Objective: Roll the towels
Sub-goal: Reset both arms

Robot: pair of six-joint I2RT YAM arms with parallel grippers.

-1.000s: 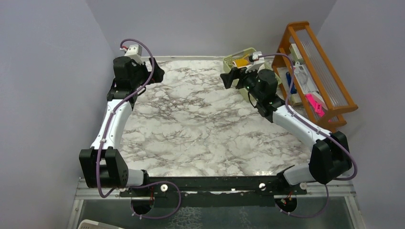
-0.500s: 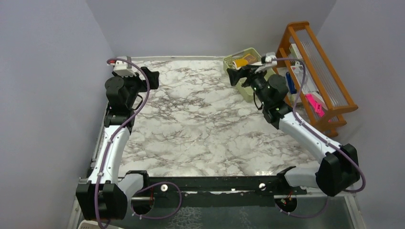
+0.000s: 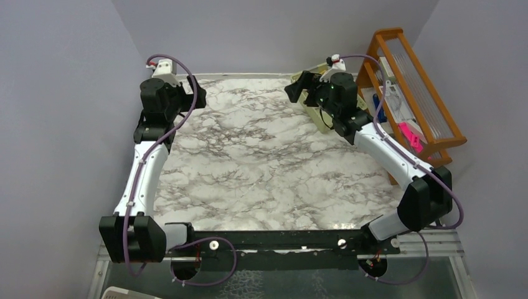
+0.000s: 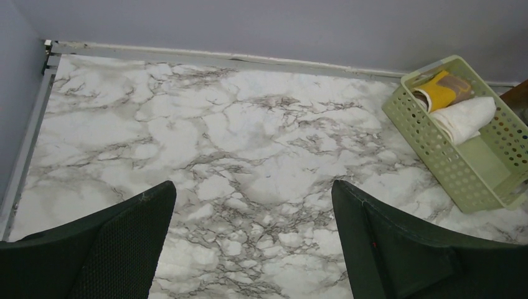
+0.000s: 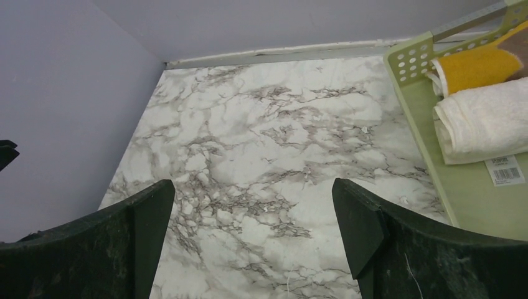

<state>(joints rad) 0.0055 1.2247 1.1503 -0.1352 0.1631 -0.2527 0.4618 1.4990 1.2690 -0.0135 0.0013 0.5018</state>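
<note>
As both rolls seen sit in the basket [image 4: 448, 168], rolling looks near done.

Top: left pincer [image 3: 190, 96] and right pincer [image 3: 297, 87] over marbled bench [image 3: 261, 162]; grey walls [image 3: 261, 31].

Left wrist: pincer apart, empty; yellow towel [image 4: 443, 90] and cream towel [image 4: 467, 118] ahead-right.

Right wrist: apart, empty; rolls close right.

Table [image 4: 261, 162]: we see a smooth marble-patterned top with a faint sheen.
Basket [image 4: 436, 156]: perforated pale green plastic, matt.
Mustard towel [image 5: 479, 65]: nubby cloth.
Cream towel [image 5: 485, 121]: soft looped cloth.
Sticker [image 5: 505, 169]: white printed paper.
Rack [image 3: 387, 32]: glossy orange-brown wood.
</note>
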